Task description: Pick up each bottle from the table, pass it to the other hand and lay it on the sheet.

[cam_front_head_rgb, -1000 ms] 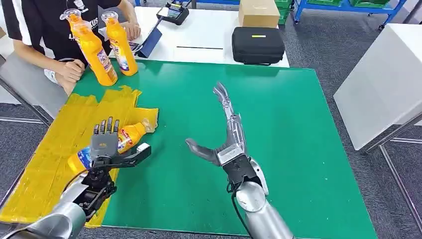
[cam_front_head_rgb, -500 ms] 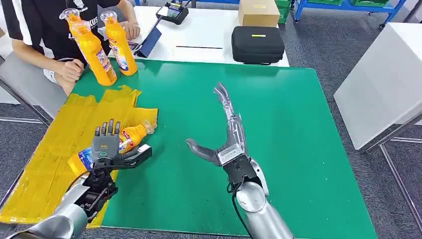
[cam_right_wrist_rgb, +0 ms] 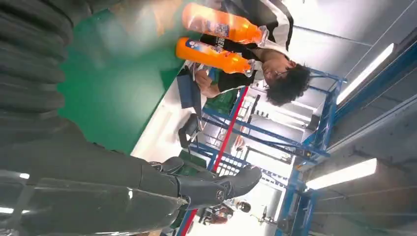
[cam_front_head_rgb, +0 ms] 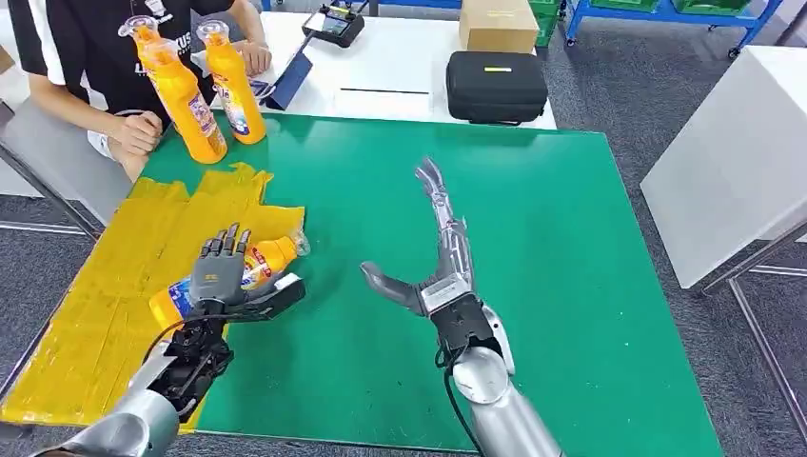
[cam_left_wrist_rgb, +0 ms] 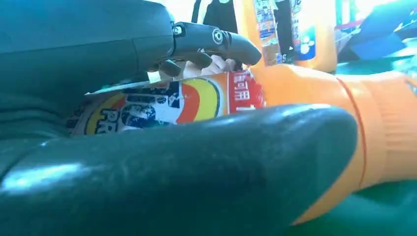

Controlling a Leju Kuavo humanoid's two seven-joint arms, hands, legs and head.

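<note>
Head view: at the far left a person point(cam_front_head_rgb: 95, 57) sits at the table's far corner, a fist resting by the edge of the yellow sheet point(cam_front_head_rgb: 105, 286), which covers the left part of the green table point(cam_front_head_rgb: 571, 286). Three orange bottles point(cam_front_head_rgb: 205, 90) stand upright close together at the far left corner, just beyond the sheet. Nearer, a fourth orange bottle point(cam_front_head_rgb: 257, 267) lies on its side on the sheet, cap toward the table's middle. The left hand point(cam_front_head_rgb: 228, 281) is over it, fingers spread across the label and thumb stretched out along the near side; the left wrist view shows the bottle lying between thumb and fingers, but whether they press on it I cannot tell. Toward the middle, the right hand point(cam_front_head_rgb: 433, 257) is held above the green surface, released, fingers straight and pointing away, thumb out toward the left hand, well apart from the bottle. Beyond the green table, a black case point(cam_front_head_rgb: 497, 88) and a cardboard box point(cam_front_head_rgb: 497, 24) rest on a white table point(cam_front_head_rgb: 400, 67).
</note>
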